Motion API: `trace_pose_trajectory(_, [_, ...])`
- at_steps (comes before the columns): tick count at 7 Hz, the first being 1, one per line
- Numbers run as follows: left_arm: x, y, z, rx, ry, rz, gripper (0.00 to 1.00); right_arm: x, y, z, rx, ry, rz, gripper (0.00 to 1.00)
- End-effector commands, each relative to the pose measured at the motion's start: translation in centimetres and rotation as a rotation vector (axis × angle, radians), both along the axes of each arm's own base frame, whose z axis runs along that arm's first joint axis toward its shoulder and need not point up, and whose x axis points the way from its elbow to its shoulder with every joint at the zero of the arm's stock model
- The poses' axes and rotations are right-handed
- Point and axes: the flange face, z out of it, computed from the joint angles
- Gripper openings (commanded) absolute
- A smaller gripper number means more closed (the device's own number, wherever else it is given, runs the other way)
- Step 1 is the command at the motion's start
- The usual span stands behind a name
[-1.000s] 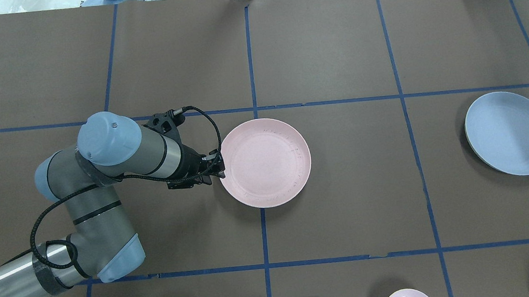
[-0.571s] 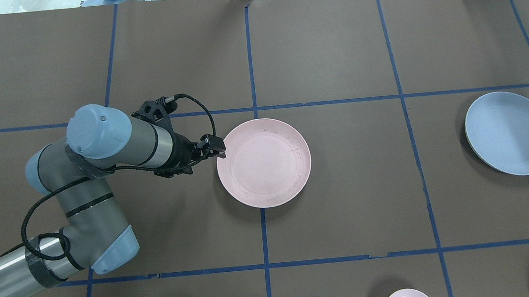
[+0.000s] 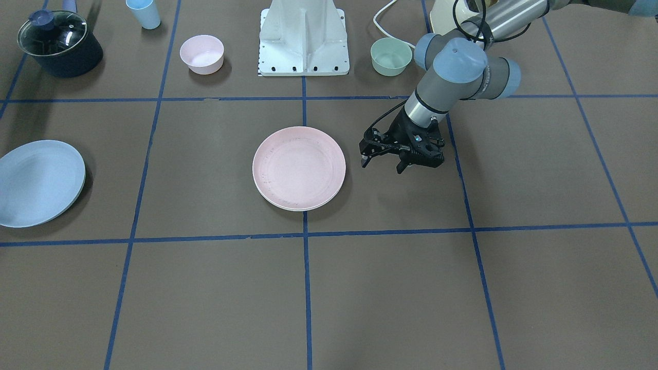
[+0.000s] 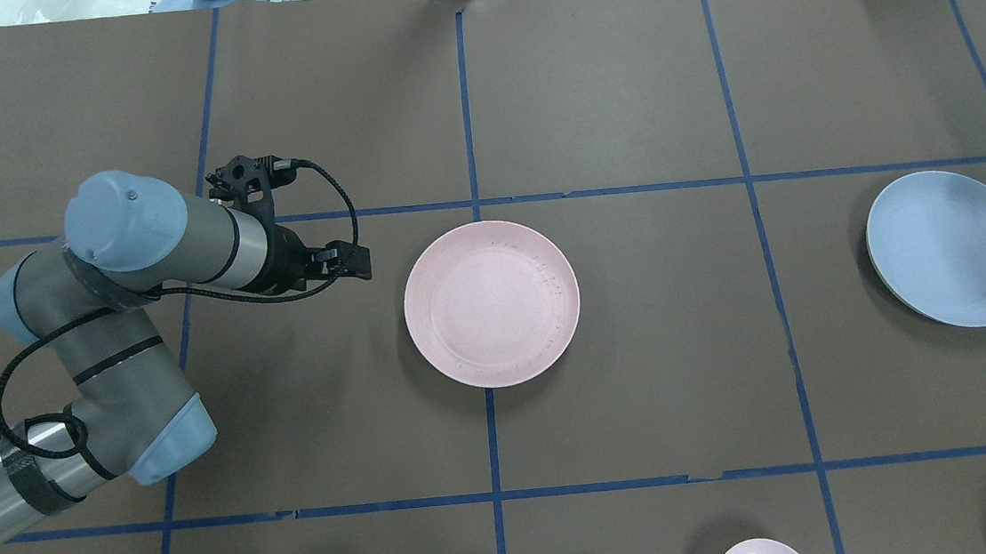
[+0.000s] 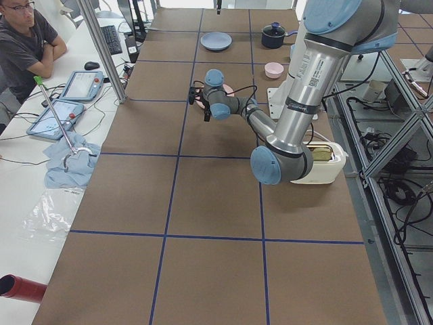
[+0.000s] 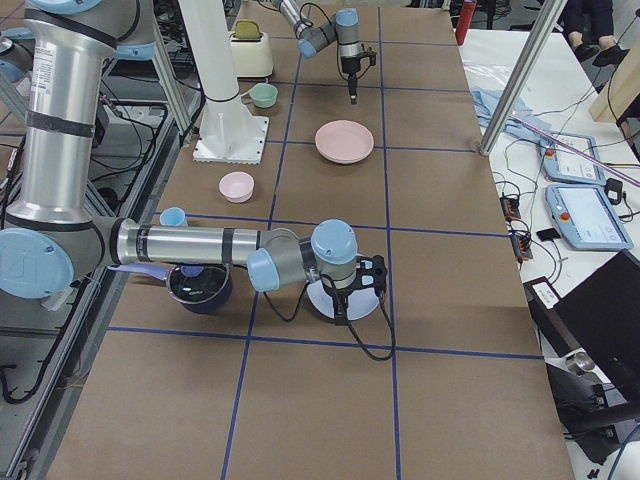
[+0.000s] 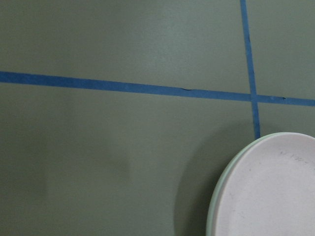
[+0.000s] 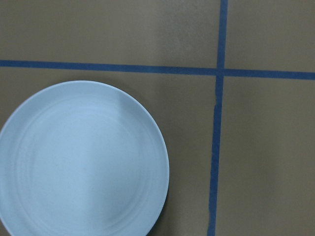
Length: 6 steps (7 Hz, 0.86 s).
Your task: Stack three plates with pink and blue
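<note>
1. The left fingers (image 3: pixel 364 159) are hanging spread and empty above the brown surface (image 4: pixel 644 371). They are near the pink plate (image 4: pixel 492 304) on the robot's left side of it and touching nothing
2. The pink plate is lying nested on the cream-white plate (image 7: pixel 211 219) at the middle of the surface, with only a thin pale rim showing beneath it
3. The right fingers (image 6: pixel 340 308) are hovering over the blue plate (image 4: pixel 953 247), which is lying far out on the robot's right, well apart from the pair. Only the side camera is catching these fingers, and they are spread wide
4. Two of the three plates appear to be stacked already, and the blue one looks to be the last to go on top
5. The long carry is looking like the main risk. A shallow plate pinched at its rim could tilt or slip, or land off-centre and skid the stack. The left arm, if it is idling this close, could also be blocking the incoming right arm
</note>
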Motion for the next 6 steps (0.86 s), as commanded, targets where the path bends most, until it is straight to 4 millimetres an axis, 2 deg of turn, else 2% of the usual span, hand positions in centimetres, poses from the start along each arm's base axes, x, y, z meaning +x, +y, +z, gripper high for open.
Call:
trace_pose_trajectory(1, [-2.4, 0.7, 0.5, -0.020, 0.002, 0.021, 1.00, -2.9, 1.2, 5.3, 0.027, 0.065, -0.024, 1.00])
trace_pose_trajectory(2, [-6.3, 1.6, -0.2, -0.009, 0.033, 0.014, 1.00, -4.9, 1.2, 5.5, 0.009, 0.069, 0.011, 1.00])
trace_pose_trajectory(3, [-8.9, 1.5, -0.5, -0.015, 0.055, 0.016, 1.00, -7.3, 1.5, 6.6, 0.007, 0.073, 0.020, 0.99])
trace_pose_trajectory(4, [-10.2, 0.7, -0.6, -0.020, 0.060, 0.004, 1.00, -9.3, 0.8, 8.6, 0.017, 0.065, 0.019, 0.99])
trace_pose_trajectory(5, [-10.4, 0.6, -0.5, -0.019, 0.059, 0.000, 1.00, -10.7, 0.1, 9.4, 0.008, 0.043, 0.034, 0.99])
trace_pose_trajectory(6, [-10.7, 0.9, 0.0, -0.023, 0.055, 0.000, 1.00, -11.1, -0.4, 8.4, -0.002, 0.011, 0.052, 0.91])
